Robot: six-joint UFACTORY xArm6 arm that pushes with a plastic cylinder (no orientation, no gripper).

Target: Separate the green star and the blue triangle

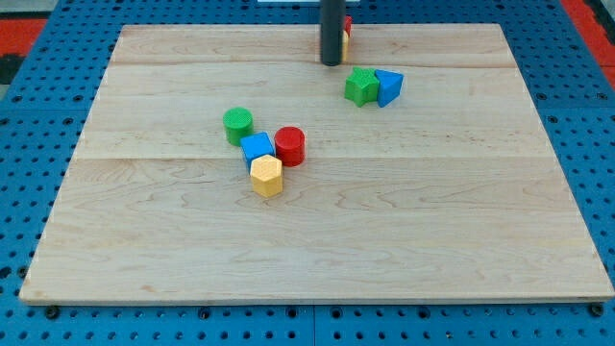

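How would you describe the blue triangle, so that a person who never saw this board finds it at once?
Look at the wooden board, toward the view's top right, a little below and right of my tip. Two blocks touch there: the green star and, on its right, the blue triangle. The other blue block sits in the middle cluster.

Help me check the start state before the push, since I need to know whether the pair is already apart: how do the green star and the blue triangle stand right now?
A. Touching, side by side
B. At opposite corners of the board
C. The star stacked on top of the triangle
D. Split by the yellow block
A: the green star sits flush against the blue triangle with no gap showing, while my tip stands off to their upper left, not touching either.
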